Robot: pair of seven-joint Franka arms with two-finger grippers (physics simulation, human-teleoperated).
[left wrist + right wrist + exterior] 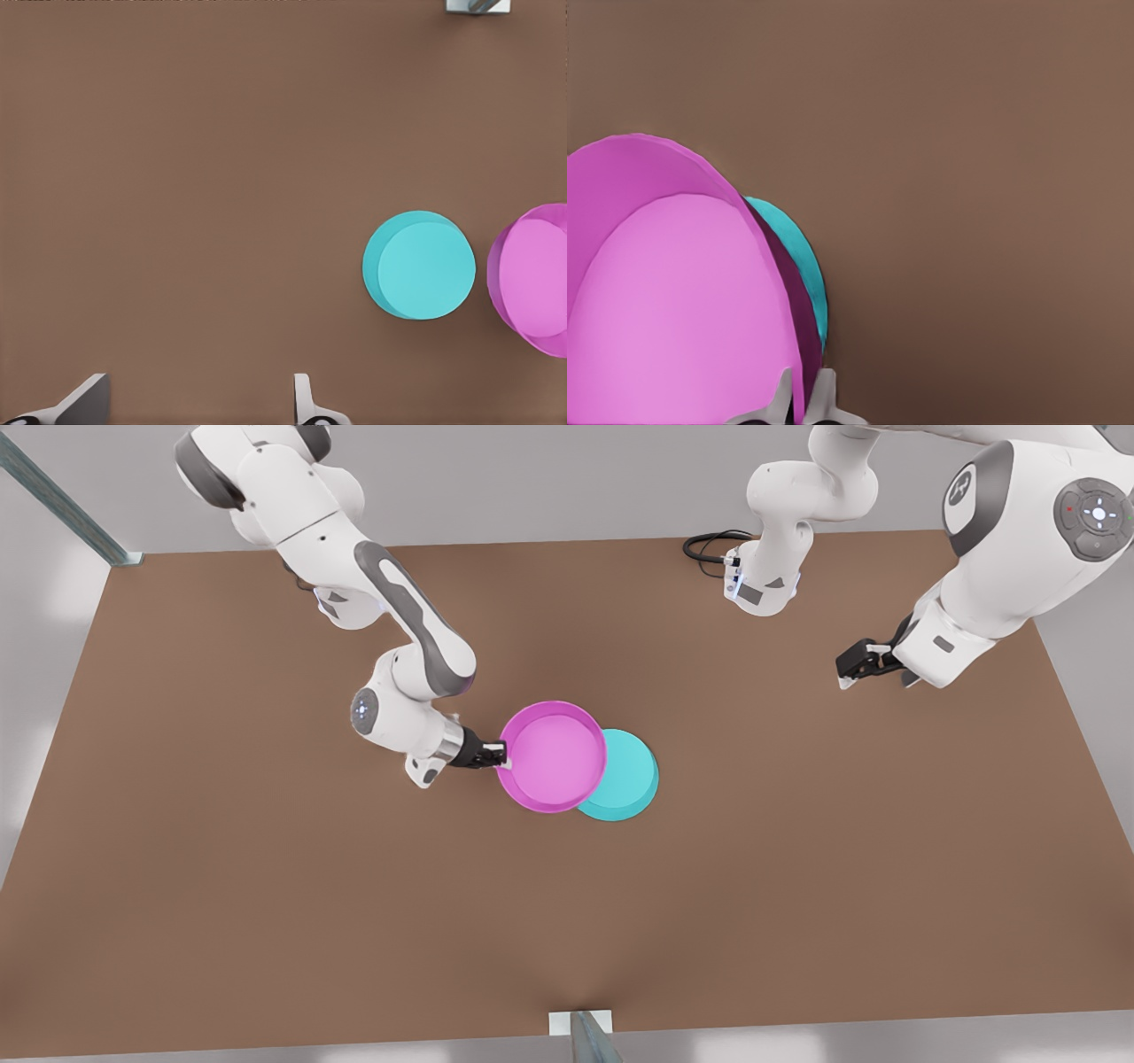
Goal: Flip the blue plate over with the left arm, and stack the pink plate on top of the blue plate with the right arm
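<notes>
Front view: pink plate (551,755) hides blue plate's (631,779) edge.

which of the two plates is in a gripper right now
The pink plate: the right gripper is shut on its rim, carrying it beside the blue plate, which lies base-up on the table. The left gripper waits open, far off.

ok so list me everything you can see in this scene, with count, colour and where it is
pink plate: one, magenta, mid-table, held by its rim, overlapping the blue plate on the front view's left.
blue plate: one, cyan, mid-table, base up.
table: one, brown.
cable: one, black, at the far arm base.
right gripper: one, black, fingers shut on the pink plate's rim.
left gripper: one, black, raised at the front view's right, fingers open, waiting.
</notes>
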